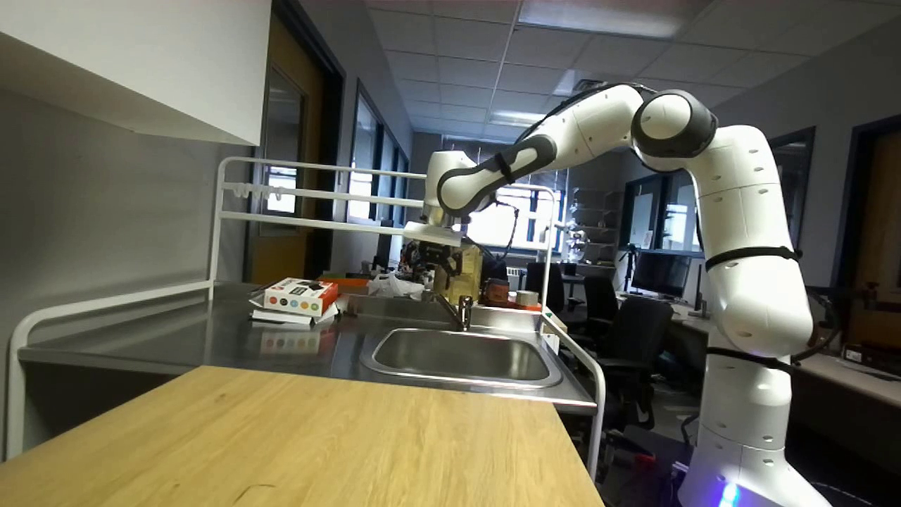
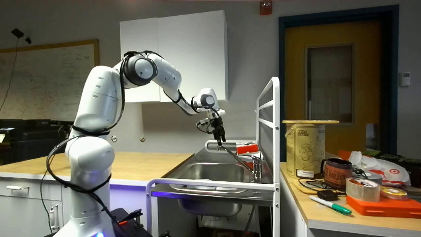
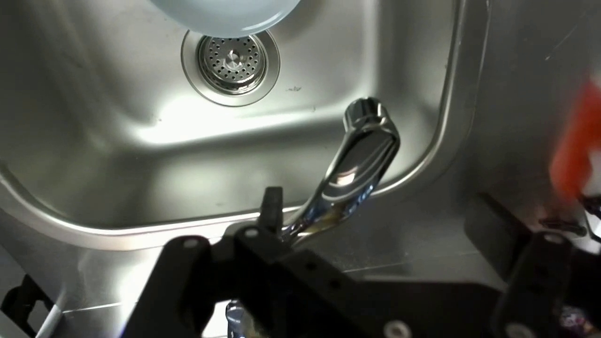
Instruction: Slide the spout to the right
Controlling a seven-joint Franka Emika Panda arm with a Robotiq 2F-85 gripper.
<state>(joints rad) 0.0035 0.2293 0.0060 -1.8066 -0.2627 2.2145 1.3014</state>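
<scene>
The spout is a shiny chrome faucet arm at the back of the steel sink. It shows in both exterior views (image 1: pixel 448 310) (image 2: pixel 237 158) and in the wrist view (image 3: pixel 359 162), where its free end hangs over the basin (image 3: pixel 188 183). My black gripper (image 3: pixel 378 211) is open. In the wrist view one finger lies just left of the spout, near its base end, and the other lies well to the right. The spout shows between them, and I cannot tell if a finger touches it. In both exterior views the gripper (image 1: pixel 450 273) (image 2: pixel 222 142) points down above the spout.
A pale bowl (image 3: pixel 225 16) sits in the sink by the drain (image 3: pixel 233 61). A red and white box (image 1: pixel 299 296) (image 2: pixel 247 148) lies on the steel counter beside the sink. A white rail frame (image 1: pixel 317 220) (image 2: pixel 276 131) stands behind the sink. A wooden tabletop (image 1: pixel 338 436) adjoins the counter.
</scene>
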